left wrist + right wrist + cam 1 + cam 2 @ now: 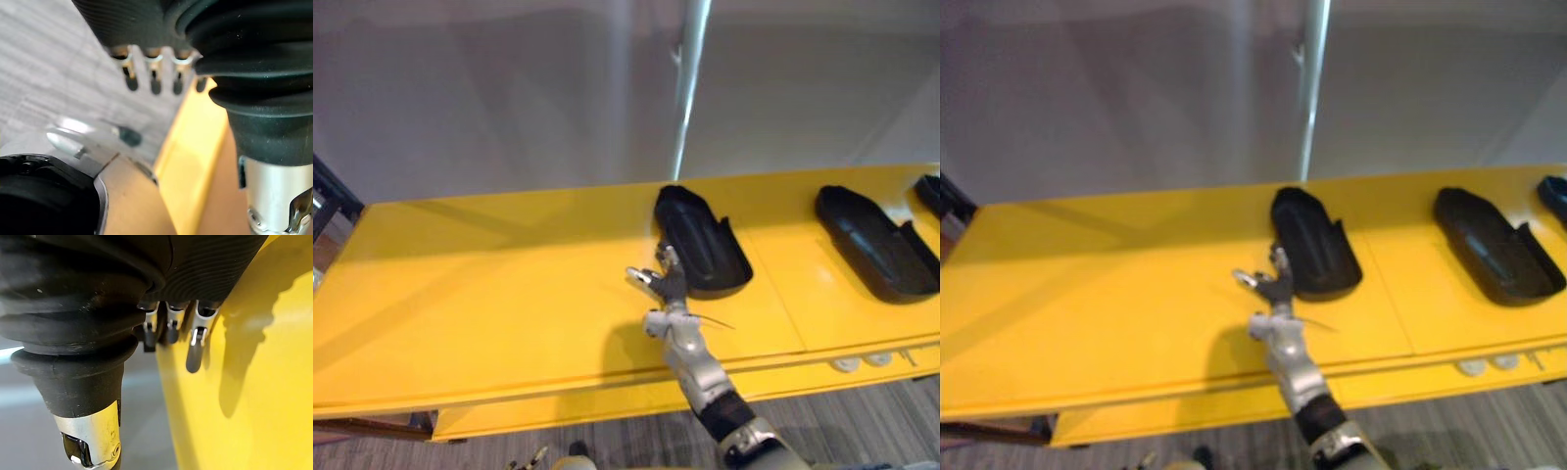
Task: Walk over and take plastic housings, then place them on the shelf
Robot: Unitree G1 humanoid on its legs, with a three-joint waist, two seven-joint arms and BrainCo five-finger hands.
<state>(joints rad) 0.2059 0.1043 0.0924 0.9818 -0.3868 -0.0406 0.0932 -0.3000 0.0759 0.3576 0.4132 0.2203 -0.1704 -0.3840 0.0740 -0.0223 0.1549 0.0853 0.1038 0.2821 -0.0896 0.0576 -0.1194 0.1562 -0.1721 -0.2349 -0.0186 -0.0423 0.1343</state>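
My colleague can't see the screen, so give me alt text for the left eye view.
The right hand, fingers open, reaches over a yellow shelf beside the near end of a black housing. A second housing lies further right, a third housing at the edge.

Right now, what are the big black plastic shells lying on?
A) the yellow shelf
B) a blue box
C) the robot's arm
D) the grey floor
A: the black housing by the right robot hand and the second housing farther right both lie on the yellow shelf.
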